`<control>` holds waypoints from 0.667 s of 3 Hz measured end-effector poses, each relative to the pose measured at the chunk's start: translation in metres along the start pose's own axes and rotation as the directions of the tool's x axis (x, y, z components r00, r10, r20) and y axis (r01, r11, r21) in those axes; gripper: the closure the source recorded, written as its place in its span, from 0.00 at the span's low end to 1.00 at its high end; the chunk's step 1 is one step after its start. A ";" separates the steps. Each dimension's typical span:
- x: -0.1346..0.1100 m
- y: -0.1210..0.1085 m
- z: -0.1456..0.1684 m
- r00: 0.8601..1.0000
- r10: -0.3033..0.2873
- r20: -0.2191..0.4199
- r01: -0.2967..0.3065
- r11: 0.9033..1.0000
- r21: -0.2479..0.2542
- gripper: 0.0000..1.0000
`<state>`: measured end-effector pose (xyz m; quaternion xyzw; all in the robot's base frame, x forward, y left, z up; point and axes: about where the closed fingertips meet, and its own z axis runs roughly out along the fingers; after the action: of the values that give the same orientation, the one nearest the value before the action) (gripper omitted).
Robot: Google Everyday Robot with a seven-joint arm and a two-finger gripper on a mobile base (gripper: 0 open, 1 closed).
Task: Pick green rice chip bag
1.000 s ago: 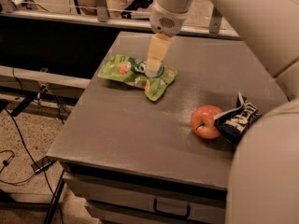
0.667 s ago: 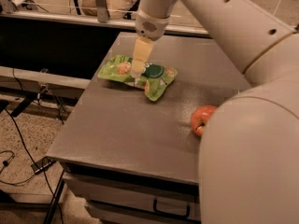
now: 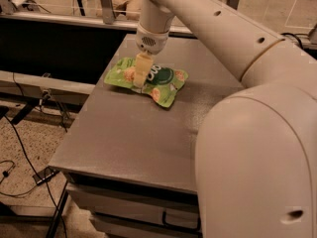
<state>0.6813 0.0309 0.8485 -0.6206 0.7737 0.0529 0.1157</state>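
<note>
The green rice chip bag (image 3: 163, 83) lies flat on the grey table (image 3: 129, 138) near its far left part. It is light green with a dark green logo patch and pinkish-orange round pictures. My gripper (image 3: 140, 83) points straight down onto the middle left of the bag, its pale fingers (image 3: 141, 69) touching or just above the foil. The arm comes in from the upper right and fills the right side of the view.
The table's left and front edges drop to a speckled floor with black cables (image 3: 20, 148). A dark bench and metal rail (image 3: 54, 43) run behind the table. The arm's body (image 3: 257, 148) hides the right side of the table.
The gripper has moved left across the bag and lower onto it. The arm has swung over and now hides the red apple and the dark blue bag at the right.
</note>
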 end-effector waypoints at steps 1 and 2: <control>-0.001 0.000 -0.001 1.000 0.002 0.000 -0.002 1.000 -0.002 0.72; 0.000 0.000 -0.022 0.999 0.005 0.043 -0.006 1.000 0.018 0.96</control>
<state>0.6785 0.0260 0.8703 -0.6160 0.7733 0.0594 0.1377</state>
